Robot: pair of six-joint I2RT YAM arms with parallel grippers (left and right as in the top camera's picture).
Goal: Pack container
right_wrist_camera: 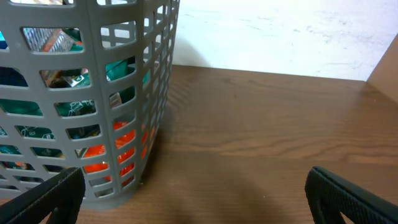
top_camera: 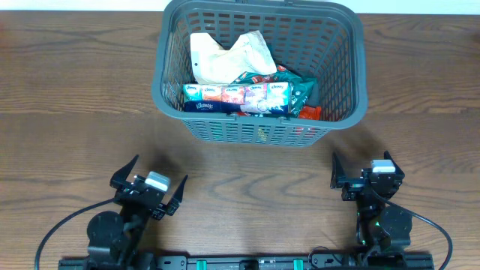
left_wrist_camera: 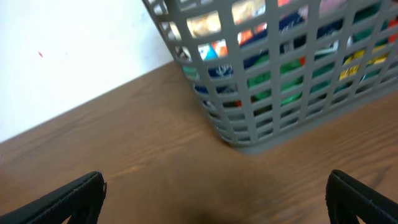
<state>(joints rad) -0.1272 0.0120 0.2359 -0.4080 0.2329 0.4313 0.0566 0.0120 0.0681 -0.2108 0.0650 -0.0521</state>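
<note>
The container (top_camera: 341,118) is a large grey lattice basket at the back middle of the table. Inside lie a cream bag (top_camera: 225,56), a row of tissue packs (top_camera: 236,95), a green packet (top_camera: 300,88) and an orange packet (top_camera: 309,112). My left gripper (top_camera: 148,187) is open and empty near the front left, well short of the basket. My right gripper (top_camera: 366,172) is open and empty at the front right. The basket's corner shows in the left wrist view (left_wrist_camera: 249,134) and in the right wrist view (right_wrist_camera: 124,180). Both pairs of jaws (left_wrist_camera: 214,196) (right_wrist_camera: 196,199) are spread wide over bare wood.
The brown wooden table (top_camera: 75,112) runs to both sides of the basket. A pale wall (right_wrist_camera: 280,37) stands behind the table's far edge.
</note>
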